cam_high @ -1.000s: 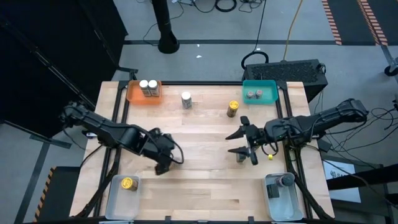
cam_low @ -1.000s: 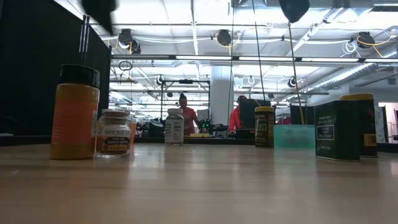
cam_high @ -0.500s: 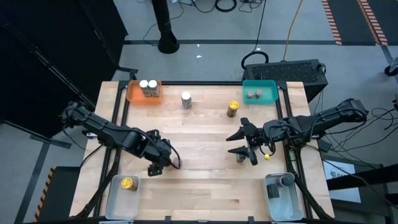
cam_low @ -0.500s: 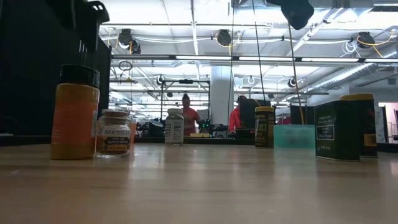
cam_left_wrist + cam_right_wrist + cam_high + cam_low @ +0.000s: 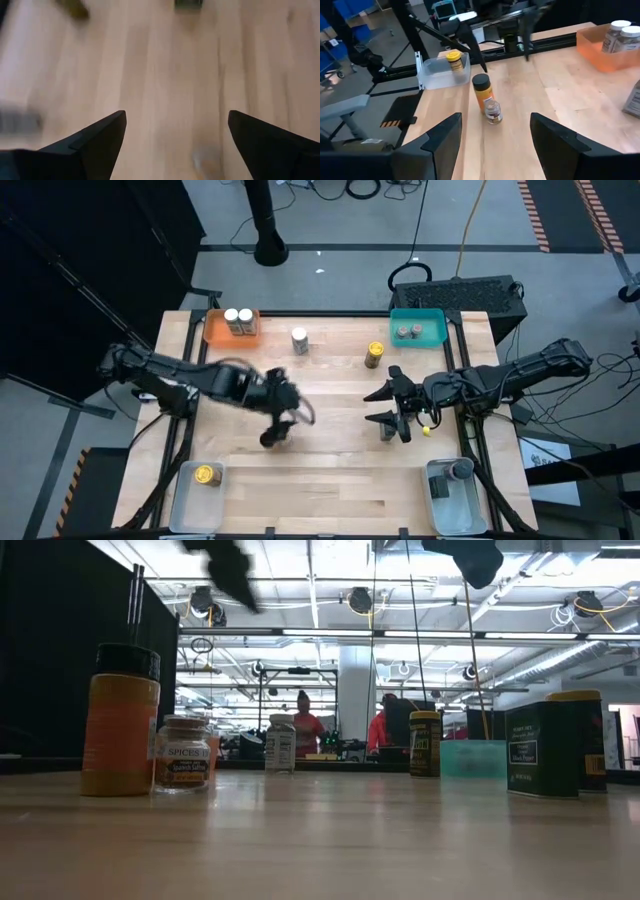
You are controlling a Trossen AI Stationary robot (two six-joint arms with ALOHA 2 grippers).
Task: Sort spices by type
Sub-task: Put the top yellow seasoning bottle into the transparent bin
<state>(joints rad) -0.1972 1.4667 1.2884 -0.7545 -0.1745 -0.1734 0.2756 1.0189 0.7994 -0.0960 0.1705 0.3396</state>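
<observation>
Left gripper [image 5: 283,420]: fingers spread, empty, centre-left of frame, arm stretched in from left edge. Right gripper [image 5: 385,406]: fingers parted, right of centre, over dark jar [image 5: 388,431]. Spice jars: orange tray [image 5: 215,332], teal tray [image 5: 432,331], clear trays [image 5: 188,498].

My left claw [image 5: 278,420] hangs over the table [image 5: 330,480] middle, my right claw [image 5: 385,406] to its right. Two jars [image 5: 238,321] stand in the far-left tray [image 5: 213,330], two [image 5: 407,331] in the far-right tray [image 5: 432,315]. Between the trays stand two single jars [image 5: 299,340] [image 5: 375,354]. The near-left bin [image 5: 186,498] [image 5: 452,505] holds one jar, the near-right bin a jar and a dark tin.
</observation>
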